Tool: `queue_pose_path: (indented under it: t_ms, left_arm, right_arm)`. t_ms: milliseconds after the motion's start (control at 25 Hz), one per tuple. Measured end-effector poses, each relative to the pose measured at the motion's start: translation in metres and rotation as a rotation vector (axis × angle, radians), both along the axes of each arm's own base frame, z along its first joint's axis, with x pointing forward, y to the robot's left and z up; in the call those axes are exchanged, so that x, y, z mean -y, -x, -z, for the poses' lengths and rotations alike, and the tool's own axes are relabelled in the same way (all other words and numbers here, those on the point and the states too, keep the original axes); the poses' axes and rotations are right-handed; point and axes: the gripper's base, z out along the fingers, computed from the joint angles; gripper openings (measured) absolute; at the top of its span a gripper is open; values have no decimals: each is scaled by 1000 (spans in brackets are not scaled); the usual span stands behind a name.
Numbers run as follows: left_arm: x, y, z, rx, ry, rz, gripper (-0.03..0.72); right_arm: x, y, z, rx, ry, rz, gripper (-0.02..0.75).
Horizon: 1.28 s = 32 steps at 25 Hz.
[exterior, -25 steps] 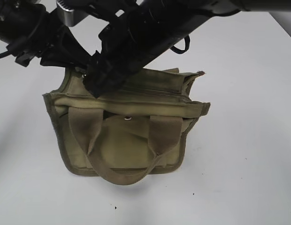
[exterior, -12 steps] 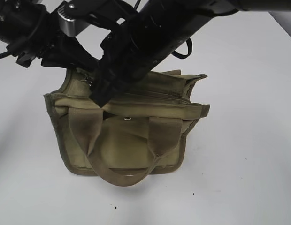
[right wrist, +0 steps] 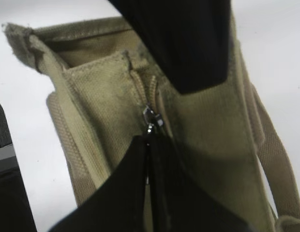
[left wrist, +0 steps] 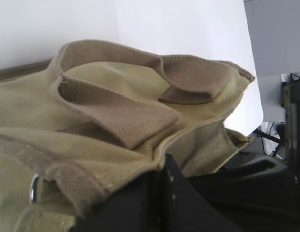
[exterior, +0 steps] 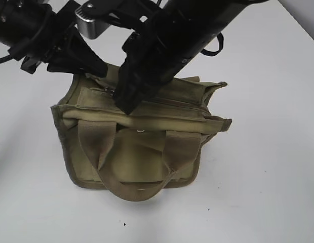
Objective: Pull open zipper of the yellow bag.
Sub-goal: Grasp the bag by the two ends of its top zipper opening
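The yellow bag [exterior: 136, 157] stands on the white table, its two webbing handles hanging down the front. My left gripper [exterior: 99, 73] reaches in from the upper left and is shut on the bag's top edge at its left end; the left wrist view shows the jaws [left wrist: 164, 162] pinching a fold of khaki canvas [left wrist: 92, 145]. My right gripper [exterior: 125, 105] crosses down from the upper right onto the zipper [exterior: 172, 104]. In the right wrist view its jaws [right wrist: 149, 140] are shut on the small silver pull tab [right wrist: 150, 118], with zip tape [right wrist: 151, 89] running on ahead.
Bare white table [exterior: 268, 177] surrounds the bag. The front handle loop [exterior: 126, 190] droops toward the near edge, and a metal snap [exterior: 141, 130] sits below the top panel. A metal ring [left wrist: 34, 188] shows by the left jaws. A black arm part [right wrist: 188, 43] overhangs the bag.
The right gripper has shut on the pull tab and slid right along the top panel. The bag and left gripper have shifted slightly to the right with it.
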Motion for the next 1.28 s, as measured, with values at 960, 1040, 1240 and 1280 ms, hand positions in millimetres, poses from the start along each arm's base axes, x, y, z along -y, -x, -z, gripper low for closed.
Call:
queue_pose_path:
  t_ms: [960,1040,1240,1280]
  left_arm:
    - [-2,-1,-3,39,-14,-14,8]
    - [-2,-1,-3,40,-15,-15,8]
    - [-2,-1,-3,44,-22,-14,32]
    - [-3,0,-4,49,-26,-12,48]
  right_arm:
    - [123,-20,-19,-308,218,322,2]
    - [125,-21,-19,-320,212,350,2]
    - [129,-21,-21,-382,189,500,82]
    - [131,-21,-23,-386,186,536,127]
